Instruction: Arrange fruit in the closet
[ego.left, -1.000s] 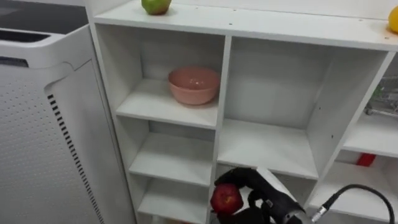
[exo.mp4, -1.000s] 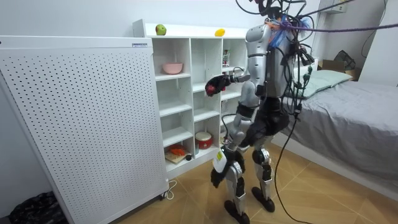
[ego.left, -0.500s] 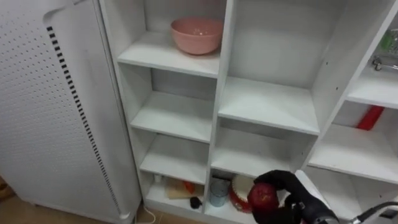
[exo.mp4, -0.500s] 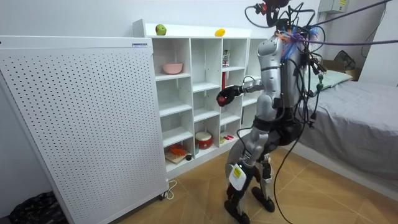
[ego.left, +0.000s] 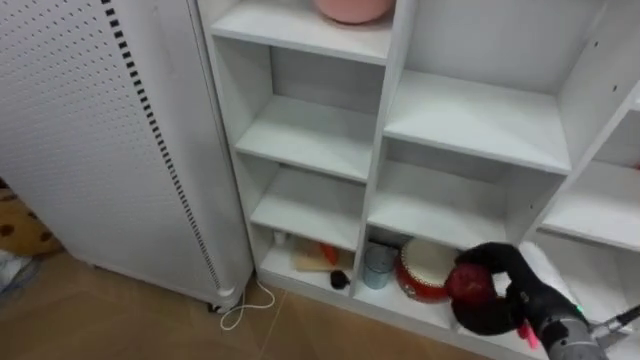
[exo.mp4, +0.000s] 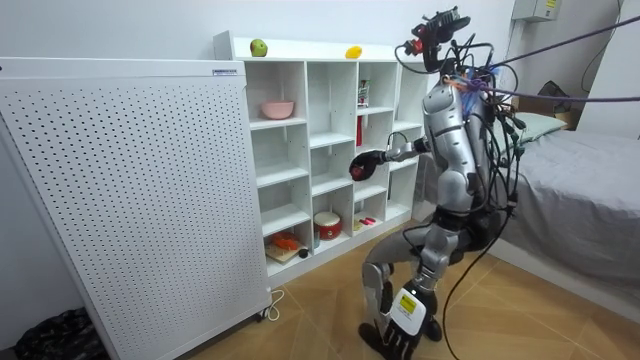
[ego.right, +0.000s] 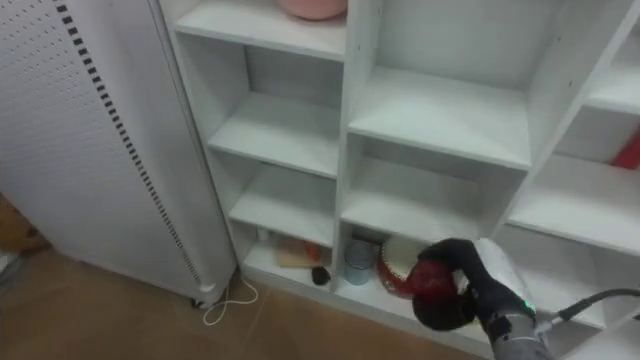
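Observation:
My right hand (ego.left: 512, 303) is shut on a red apple (ego.left: 470, 283), about halfway up in front of the white closet (ego.left: 383, 150) and above its bottom compartments. In the room view the hand with the apple (exo.mp4: 358, 167) is held out towards the middle column of shelves, a short way off them. A green apple (exo.mp4: 259, 47) and a yellow fruit (exo.mp4: 353, 52) lie on the closet's top. A pink bowl (ego.left: 352, 8) stands in the upper left compartment. I stand with bent knees, a step off the closet.
A red drum (ego.left: 422, 270) and a grey cup (ego.left: 378, 265) stand in the bottom middle compartment, with a board and small things (ego.left: 315, 258) to their left. A white perforated panel (ego.left: 90, 130) stands left of the closet. A bed (exo.mp4: 580, 170) is behind me.
I have bent my knees and lowered my body and the eye view has dropped to the lower shelves. The right hand keeps hold of the red apple.

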